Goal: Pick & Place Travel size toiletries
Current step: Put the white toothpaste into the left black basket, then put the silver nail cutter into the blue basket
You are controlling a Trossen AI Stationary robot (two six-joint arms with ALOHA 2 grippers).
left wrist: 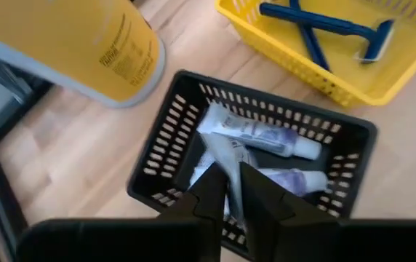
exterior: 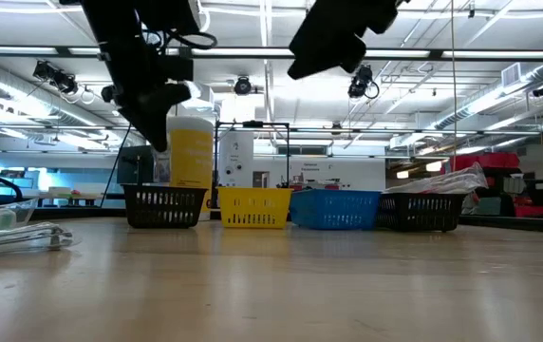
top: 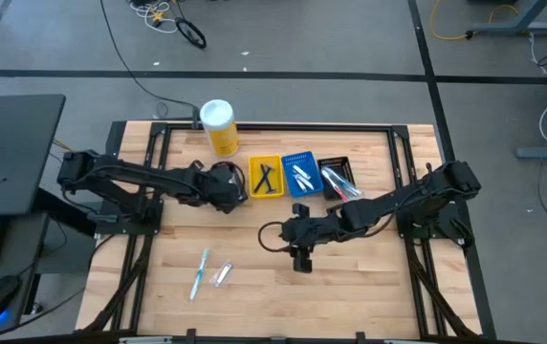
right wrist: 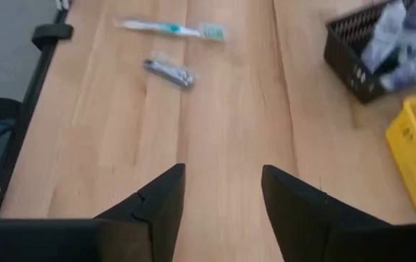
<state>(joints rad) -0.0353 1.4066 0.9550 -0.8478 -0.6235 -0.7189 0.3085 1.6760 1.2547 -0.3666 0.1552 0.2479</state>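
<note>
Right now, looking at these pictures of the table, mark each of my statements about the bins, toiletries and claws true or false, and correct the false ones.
1. The yellow bin holds blue razors. True.
2. The right claw grips a toothbrush. False: it is open and empty over the bare table; the toothbrush lies on the wood farther off.
3. The left claw is over a black bin that holds white tubes. True.
4. The yellow canister lies inside a bin. False: it stands upright on the table, outside the bins.
</note>
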